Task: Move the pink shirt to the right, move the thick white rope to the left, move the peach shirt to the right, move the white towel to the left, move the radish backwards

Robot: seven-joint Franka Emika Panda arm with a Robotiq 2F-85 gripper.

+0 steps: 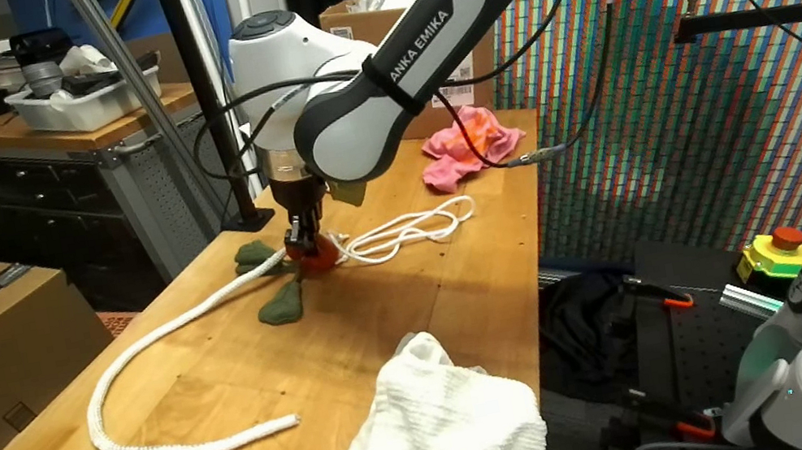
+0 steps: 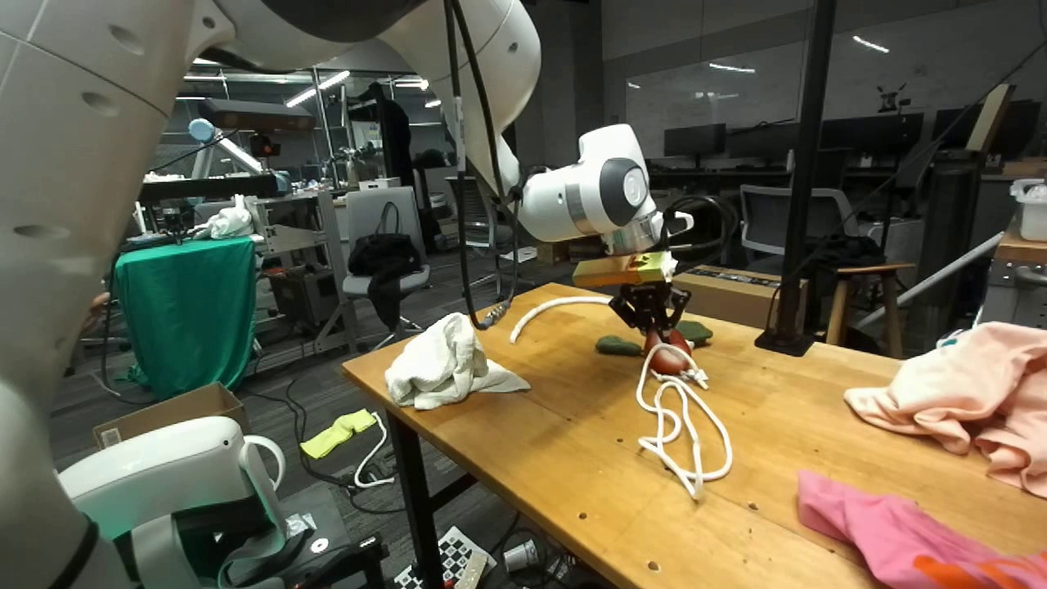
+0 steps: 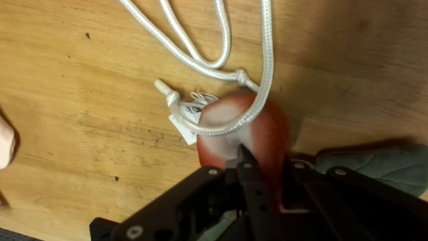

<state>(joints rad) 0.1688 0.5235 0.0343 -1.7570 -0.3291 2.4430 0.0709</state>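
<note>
The red plush radish (image 1: 323, 253) has a pale end and green leaves (image 1: 281, 305). My gripper (image 1: 304, 244) points down over it, with its fingers closed on the red body in the wrist view (image 3: 267, 160). I cannot tell whether the radish (image 2: 667, 360) is off the table. The thick white rope (image 1: 99, 385) curves from behind the gripper toward the front. The white towel (image 1: 444, 423) lies crumpled at the table's edge. The pink shirt (image 1: 466, 151) is at the far end. The peach shirt (image 2: 965, 393) shows in an exterior view; the arm hides it in the other.
A thin white rope (image 2: 691, 425) lies looped beside the radish, and its end crosses over the radish in the wrist view (image 3: 227, 130). A black post (image 2: 806, 180) stands at the table's edge. A cardboard box (image 1: 374, 23) stands beyond the far end.
</note>
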